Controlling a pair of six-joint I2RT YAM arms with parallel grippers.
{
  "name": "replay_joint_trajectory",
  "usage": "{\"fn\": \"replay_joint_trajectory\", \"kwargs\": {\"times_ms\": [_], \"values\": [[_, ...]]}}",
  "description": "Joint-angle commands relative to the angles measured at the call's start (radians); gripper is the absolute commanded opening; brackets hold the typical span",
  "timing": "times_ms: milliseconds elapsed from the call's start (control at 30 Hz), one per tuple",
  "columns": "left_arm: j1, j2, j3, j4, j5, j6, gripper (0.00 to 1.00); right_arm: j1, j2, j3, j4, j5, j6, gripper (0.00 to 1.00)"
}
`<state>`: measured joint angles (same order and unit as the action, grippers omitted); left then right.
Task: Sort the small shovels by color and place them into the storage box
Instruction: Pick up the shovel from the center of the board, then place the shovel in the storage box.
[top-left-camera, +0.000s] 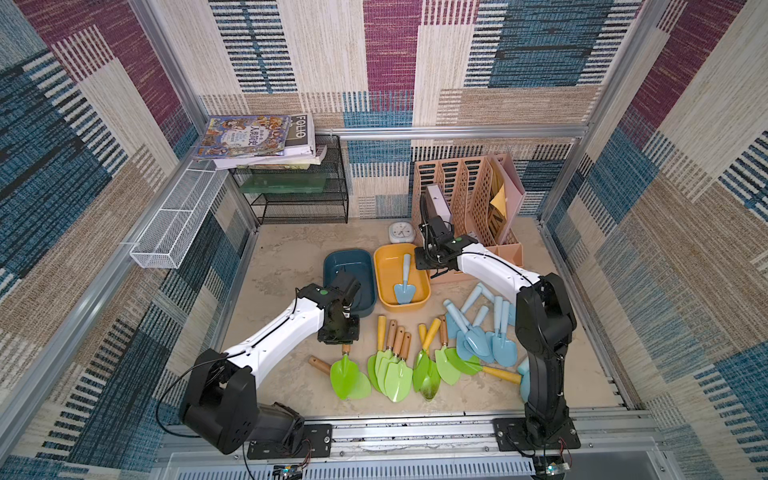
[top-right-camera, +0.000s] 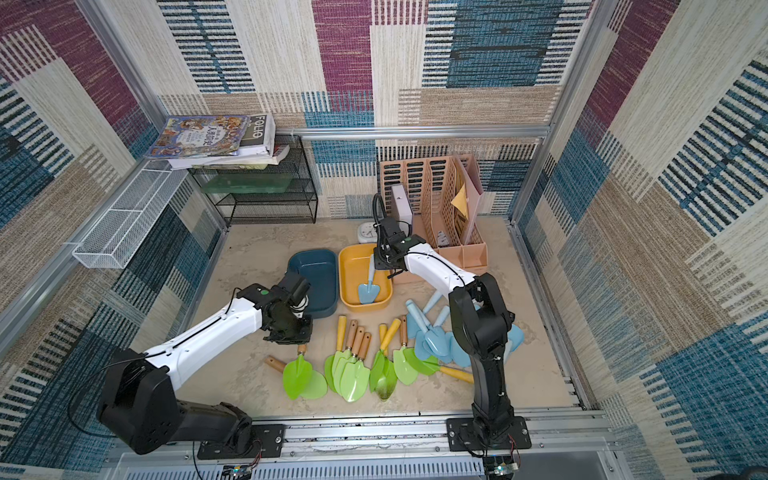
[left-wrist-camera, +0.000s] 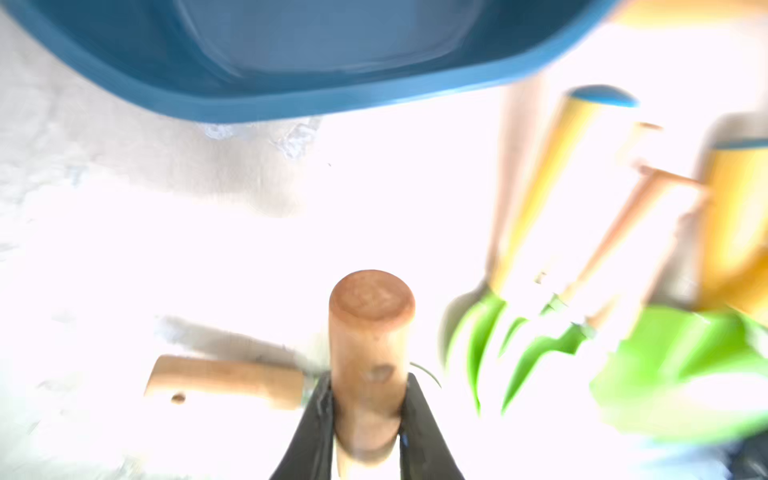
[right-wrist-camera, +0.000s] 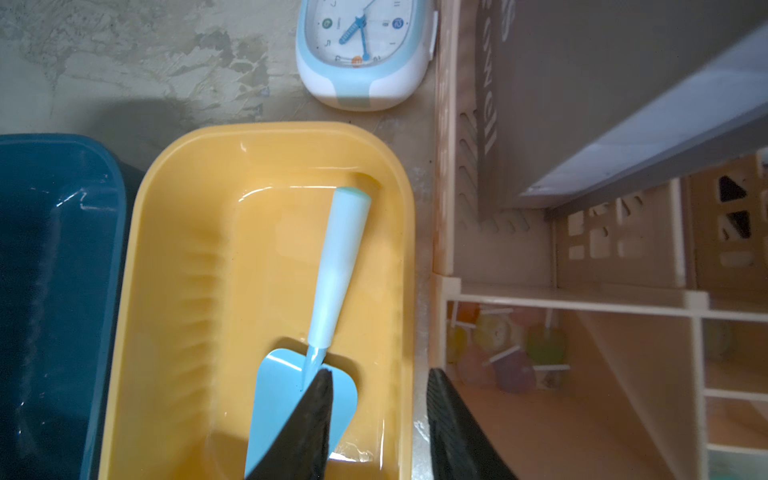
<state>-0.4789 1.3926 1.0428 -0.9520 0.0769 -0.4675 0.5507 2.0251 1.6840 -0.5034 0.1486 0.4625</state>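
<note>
My left gripper (left-wrist-camera: 368, 399) is shut on the brown wooden handle (left-wrist-camera: 370, 332) of a green shovel (top-left-camera: 344, 372). That blade overlaps a second green shovel (top-left-camera: 360, 387) on the table. It is just in front of the dark blue storage box (top-left-camera: 332, 266), which has nothing in it. My right gripper (right-wrist-camera: 380, 374) hangs open over the right rim of the yellow box (right-wrist-camera: 141, 291). In that box lies one pale blue shovel (right-wrist-camera: 336, 266). Several green shovels (top-left-camera: 395, 370) and several blue shovels (top-left-camera: 486, 332) lie in front of the boxes.
A small clock (top-left-camera: 401, 232) stands behind the boxes. A peach file organizer (top-left-camera: 465, 195) is at the back right, close to my right wrist. A black mesh rack (top-left-camera: 299, 199) topped with books and a white wire basket (top-left-camera: 178, 224) are at the back left.
</note>
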Motion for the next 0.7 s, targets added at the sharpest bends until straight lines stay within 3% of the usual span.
{"fn": "replay_joint_trajectory", "kwargs": {"times_ms": [0, 100, 333, 667], "values": [[0.005, -0.014, 0.090, -0.061, -0.012, 0.022, 0.00, -0.006, -0.012, 0.004, 0.006, 0.016, 0.018, 0.40], [0.017, 0.035, 0.241, -0.056, -0.073, 0.047, 0.00, -0.014, -0.017, 0.011, 0.004, 0.017, 0.013, 0.40], [0.100, 0.319, 0.560, 0.089, -0.169, 0.084, 0.00, -0.031, -0.056, -0.001, -0.001, 0.013, -0.007, 0.39], [0.174, 0.631, 0.783, 0.140, -0.195, 0.102, 0.00, -0.041, -0.135, -0.074, 0.008, 0.016, -0.024, 0.39]]}}
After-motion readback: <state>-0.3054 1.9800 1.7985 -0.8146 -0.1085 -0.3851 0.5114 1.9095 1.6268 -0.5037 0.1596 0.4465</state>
